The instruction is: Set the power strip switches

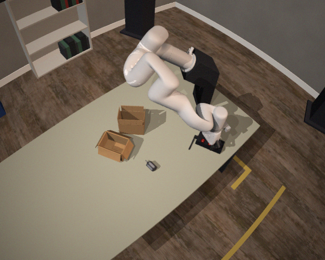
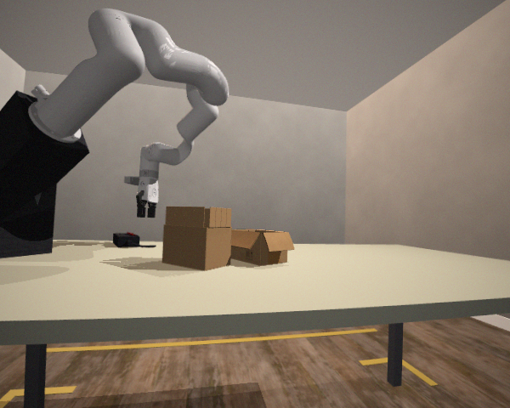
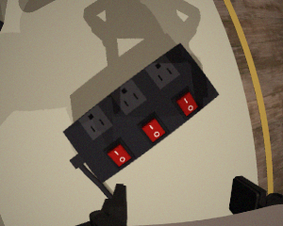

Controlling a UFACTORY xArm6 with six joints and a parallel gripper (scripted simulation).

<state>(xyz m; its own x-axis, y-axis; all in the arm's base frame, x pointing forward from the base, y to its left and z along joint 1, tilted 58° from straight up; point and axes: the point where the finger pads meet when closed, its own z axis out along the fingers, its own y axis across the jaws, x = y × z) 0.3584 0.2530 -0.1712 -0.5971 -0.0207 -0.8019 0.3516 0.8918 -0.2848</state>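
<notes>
The black power strip lies right way up on the table near its edge, with three sockets and three red rocker switches facing up. Its cable leaves at the lower left end in the wrist view. The strip also shows in the top view, mostly under the wrist, and in the exterior view. My gripper hangs open and empty above the strip, pointing down; it also shows in the exterior view. I cannot tell each switch's position.
Two open cardboard boxes stand mid-table. A small dark grey object lies in front of them. The black robot base stands at the table's far edge. The table edge runs close beside the strip.
</notes>
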